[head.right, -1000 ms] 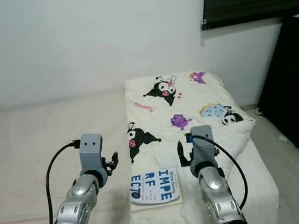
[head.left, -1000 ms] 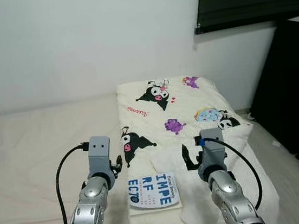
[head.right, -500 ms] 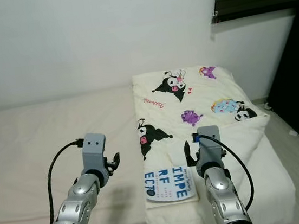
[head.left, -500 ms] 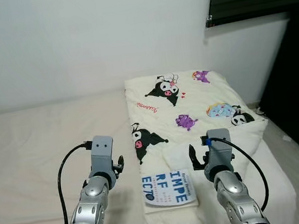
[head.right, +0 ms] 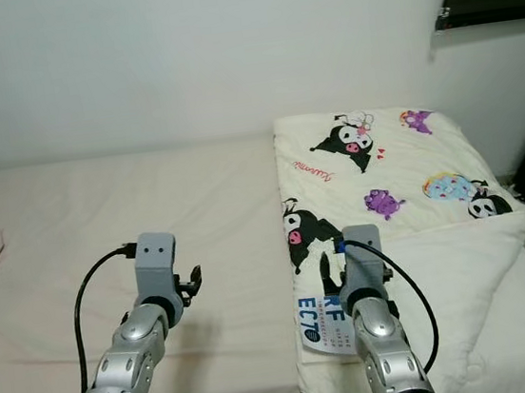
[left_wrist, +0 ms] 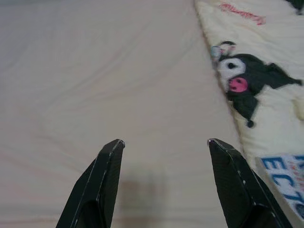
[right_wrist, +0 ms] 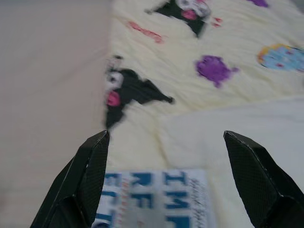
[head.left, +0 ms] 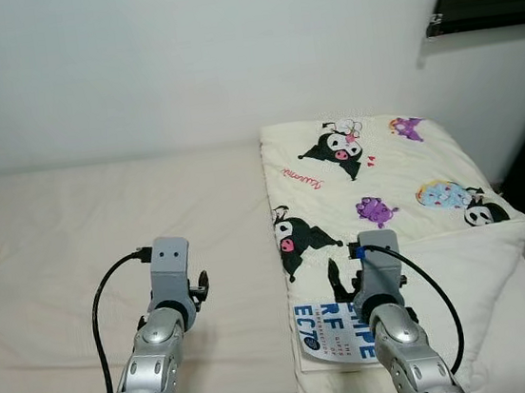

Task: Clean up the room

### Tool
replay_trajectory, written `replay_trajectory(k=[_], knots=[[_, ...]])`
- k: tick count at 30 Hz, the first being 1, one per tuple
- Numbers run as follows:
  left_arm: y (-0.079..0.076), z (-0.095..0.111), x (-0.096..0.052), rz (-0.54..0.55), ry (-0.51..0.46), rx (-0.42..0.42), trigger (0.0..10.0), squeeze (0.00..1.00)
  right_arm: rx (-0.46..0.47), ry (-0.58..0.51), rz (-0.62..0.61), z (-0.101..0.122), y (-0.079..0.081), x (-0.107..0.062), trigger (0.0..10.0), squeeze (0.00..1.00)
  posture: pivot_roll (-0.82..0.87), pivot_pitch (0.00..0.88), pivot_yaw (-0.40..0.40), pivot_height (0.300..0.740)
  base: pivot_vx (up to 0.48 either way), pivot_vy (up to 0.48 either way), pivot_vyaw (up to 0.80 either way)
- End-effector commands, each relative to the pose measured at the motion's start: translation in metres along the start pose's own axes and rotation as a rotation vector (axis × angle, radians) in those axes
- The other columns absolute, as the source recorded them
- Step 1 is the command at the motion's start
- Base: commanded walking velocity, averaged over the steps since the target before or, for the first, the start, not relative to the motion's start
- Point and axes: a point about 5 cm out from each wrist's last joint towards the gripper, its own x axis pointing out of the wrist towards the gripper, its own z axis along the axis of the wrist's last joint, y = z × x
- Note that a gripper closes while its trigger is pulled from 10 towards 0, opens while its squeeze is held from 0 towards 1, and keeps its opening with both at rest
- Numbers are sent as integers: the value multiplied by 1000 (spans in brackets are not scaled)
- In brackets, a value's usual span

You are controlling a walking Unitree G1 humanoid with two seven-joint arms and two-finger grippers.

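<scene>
Right claw (right_wrist: 166, 178) spread above book (right_wrist: 156, 197).

You have both silver arms raised forward and bent at the elbow, wrists level. Your left gripper (left_wrist: 164, 147) of two long black fingers holds its fingers spread wide, gripping nothing. Your right gripper (right_wrist: 166, 142) matches it, black fingers (right_wrist: 90, 171) parted wide and likewise holding nothing.

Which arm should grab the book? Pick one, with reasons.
Right, probably. The right gripper hovers open directly above the book on the blanket. The left gripper, also open, hangs over bare mattress beside it.
</scene>
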Motion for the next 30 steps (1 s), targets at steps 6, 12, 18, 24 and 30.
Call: replay_trajectory(k=[6,12,18,24,30], knots=[[12,-15,-4,-7,59,-6,10000,0,17,116,-98,-19,-16,-3,10000,0,-13,25,3,730,0,0,0],[13,-20,-8,-21,62,8,10000,0,20,111,-95,-18,-15,-3,10000,0,-14,29,3,706,0,0,0],[12,-24,-11,-32,68,3,10000,0,20,118,-78,-19,-12,-5,10000,0,-24,43,4,681,0,0,0],[11,-24,-9,-40,69,4,10000,0,20,125,-76,-20,-13,-6,10000,0,-26,46,4,657,0,0,0],[6,-24,-9,-58,67,3,10000,0,33,131,-82,-21,-15,-6,10000,0,-26,48,5,647,0,0,0]])
